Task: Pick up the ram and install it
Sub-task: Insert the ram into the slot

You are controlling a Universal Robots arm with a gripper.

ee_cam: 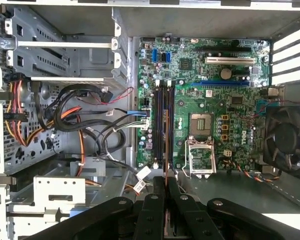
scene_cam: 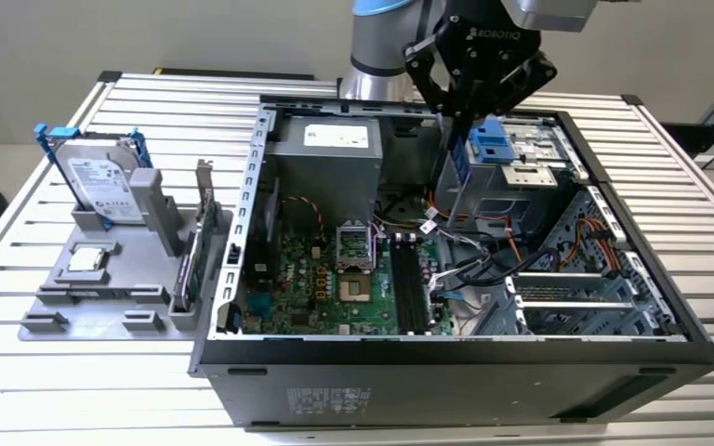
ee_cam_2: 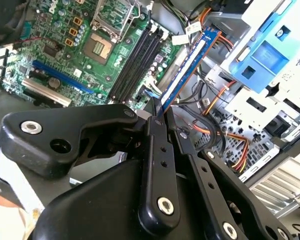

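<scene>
The ram (ee_cam_2: 187,70), a long, narrow, thin circuit-board stick, looks blue along its face in the second wrist view, with dark chips and a white label strip. It is pinched near its middle between the fingertips of the black metal gripper (ee_cam_2: 160,117), whose fingers are clamped tight on it. In the exterior view the gripper (scene_cam: 467,116) hangs over the far part of the open black tower computer case (scene_cam: 456,372), which lies on its side. The stick's long axis runs roughly level across the fingertips, above the case. In the first wrist view the ram (ee_cam: 166,150) shows edge-on as a thin line that runs parallel to the long black memory slots (ee_cam: 160,125) and lies over them. The case rests on a table of silvery aluminium slats (scene_cam: 85,372). On the exterior view's left, a grey plastic fixture tray (scene_cam: 97,297) holds an upright silver hard drive with blue rails (scene_cam: 97,181). A pale wall lies beyond.
</scene>
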